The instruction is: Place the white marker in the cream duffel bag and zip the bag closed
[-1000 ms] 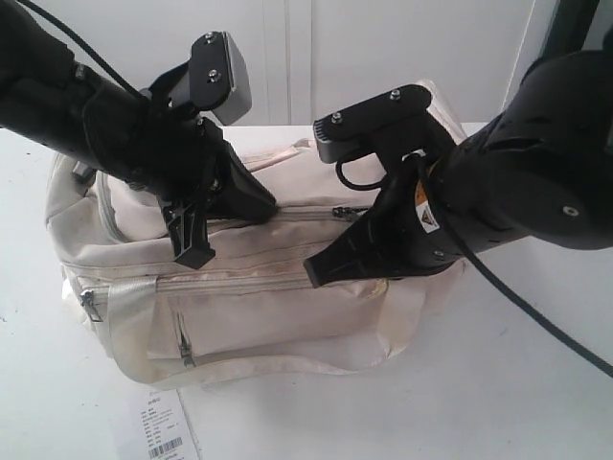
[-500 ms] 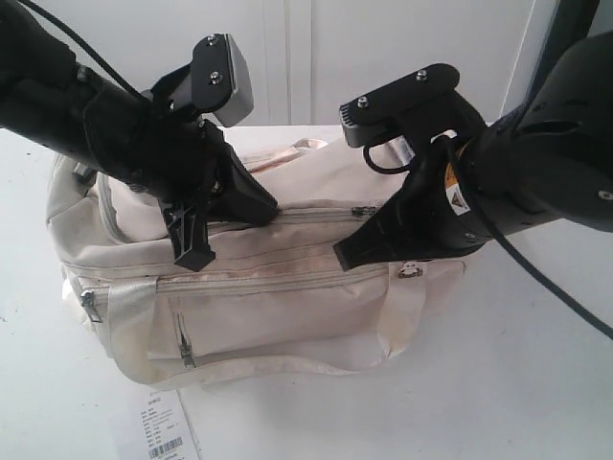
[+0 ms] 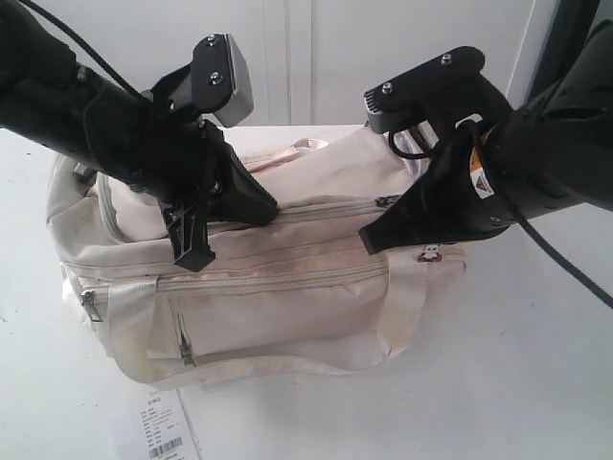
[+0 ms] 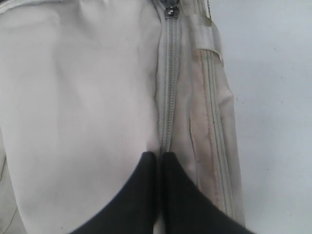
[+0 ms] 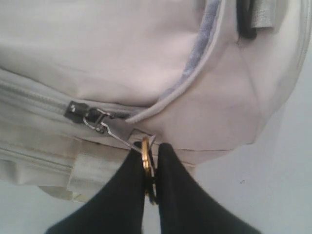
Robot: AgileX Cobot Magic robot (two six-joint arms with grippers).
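Note:
The cream duffel bag (image 3: 268, 307) lies on the white table, its top zip closed along most of its length. My left gripper (image 3: 271, 207) rests on the bag's top, shut, with its fingertips pinched at the zip seam (image 4: 159, 156). My right gripper (image 3: 370, 240) is near the bag's right end, shut on the gold ring zip pull (image 5: 145, 155). A metal link joins the ring to the zip slider (image 5: 75, 109), which also shows as the slider (image 3: 388, 201) in the exterior view. The white marker is out of view.
A paper tag with a barcode (image 3: 161, 429) lies on the table (image 3: 517, 383) in front of the bag. The front pocket zip (image 3: 259, 279) runs along the near side. A black buckle (image 5: 246, 22) sits at the bag's end.
My right gripper has moved to the right with the ring pull, dragging the slider along the top zip toward the bag's right end. The left arm has stayed where it was.

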